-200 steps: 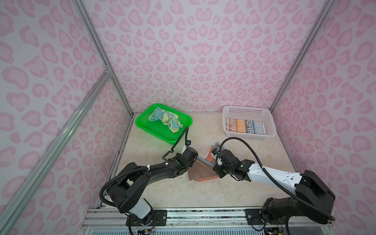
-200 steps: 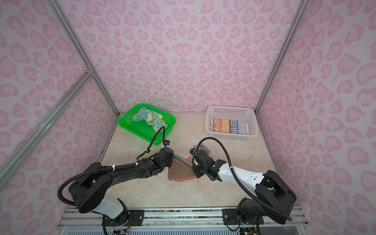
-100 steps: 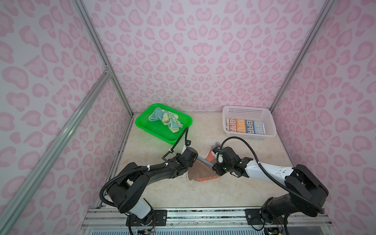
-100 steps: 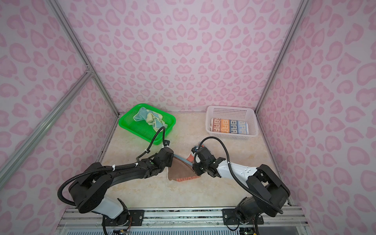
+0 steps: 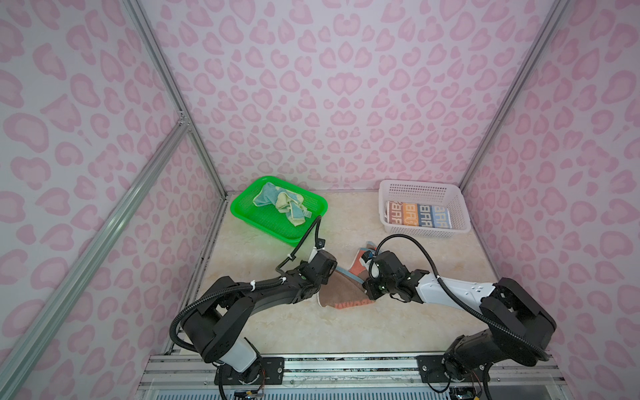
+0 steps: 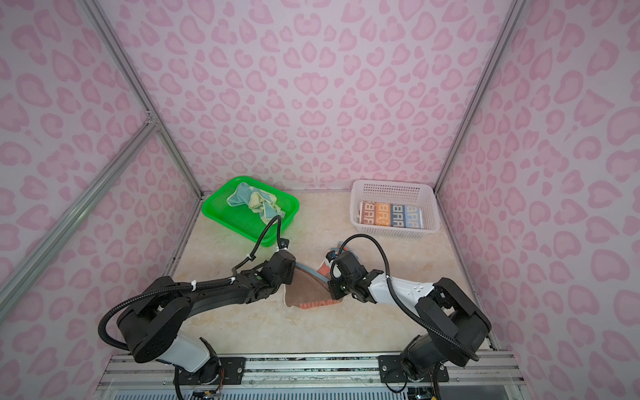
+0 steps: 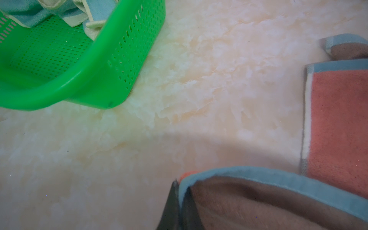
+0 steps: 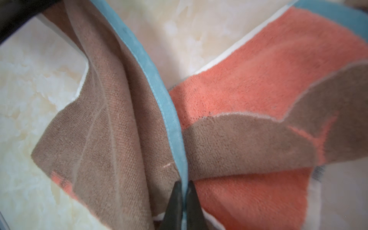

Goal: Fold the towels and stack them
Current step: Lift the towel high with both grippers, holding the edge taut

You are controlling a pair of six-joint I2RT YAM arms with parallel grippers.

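Observation:
An orange and brown towel (image 5: 341, 294) with a blue hem lies partly lifted mid-table in both top views (image 6: 308, 289). My left gripper (image 7: 180, 189) is shut on one blue-hemmed corner of it, at the towel's left side (image 5: 330, 275). My right gripper (image 8: 185, 184) is shut on the same blue hem further along, at the towel's right side (image 5: 364, 288). The cloth sags between the two grips. A crumpled pale yellow and teal towel (image 5: 281, 202) lies in the green basket (image 5: 263, 225). A folded lettered towel (image 5: 417, 214) lies in the white basket (image 5: 460, 207).
The green basket stands at the back left, close to the left arm's cable (image 5: 311, 232). At the back right stands the white basket. Pink patterned walls close in three sides. A metal rail (image 5: 346, 360) runs along the front edge.
My right gripper has gone from open to shut on the towel's blue hem, after edging slightly towards the back. The left gripper keeps its hold and place.

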